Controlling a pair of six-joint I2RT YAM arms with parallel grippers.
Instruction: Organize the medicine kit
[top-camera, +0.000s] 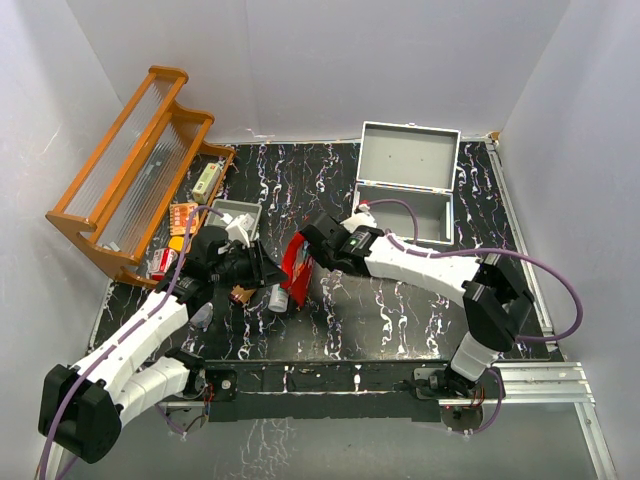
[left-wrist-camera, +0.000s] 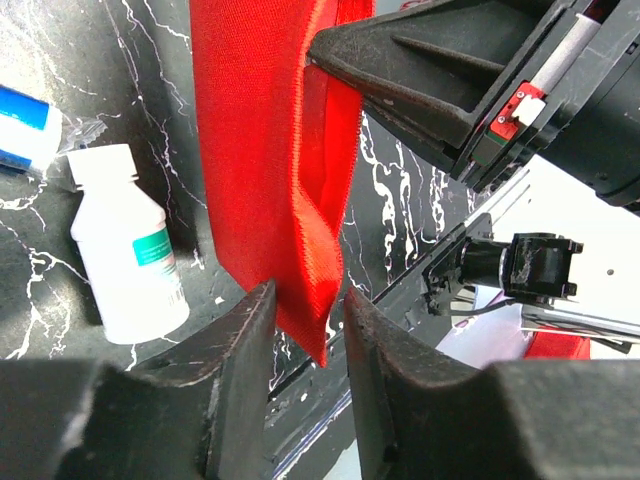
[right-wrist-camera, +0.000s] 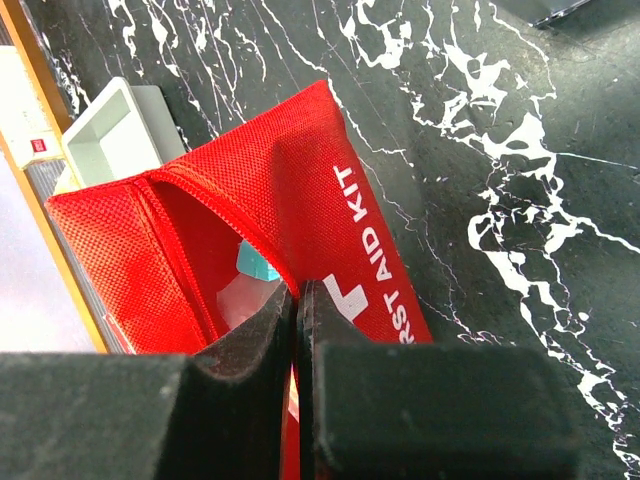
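Closest to the lens in the right wrist view, the right gripper (right-wrist-camera: 296, 298) has its jaws pressed together on the lip of the red pouch (right-wrist-camera: 330, 190), just beside its white lettering. The pouch mouth gapes, and something teal (right-wrist-camera: 258, 262) shows inside. From the left wrist camera, the left gripper (left-wrist-camera: 305, 300) straddles the pouch's hanging lower corner with a narrow gap between its jaws. Fabric sits between them, but whether they actually clamp it I cannot tell. In the top view both arms meet over the pouch at the centre of the frame. The medicine kit (top-camera: 408, 158) stands in the upper right with its lid raised, and what shows of its lower half looks bare, though the right arm covers one corner. A white bottle (top-camera: 278, 297) lies on the table just below the pouch. The small grey tray (top-camera: 237, 214) and several packets (top-camera: 183, 215) sit at centre left beside the wooden rack (top-camera: 130, 165). By my reading the job is at an early stage: the case is open and ready, nothing visible has been packed into it, and the pouch, bottle and packets are all left to stow.
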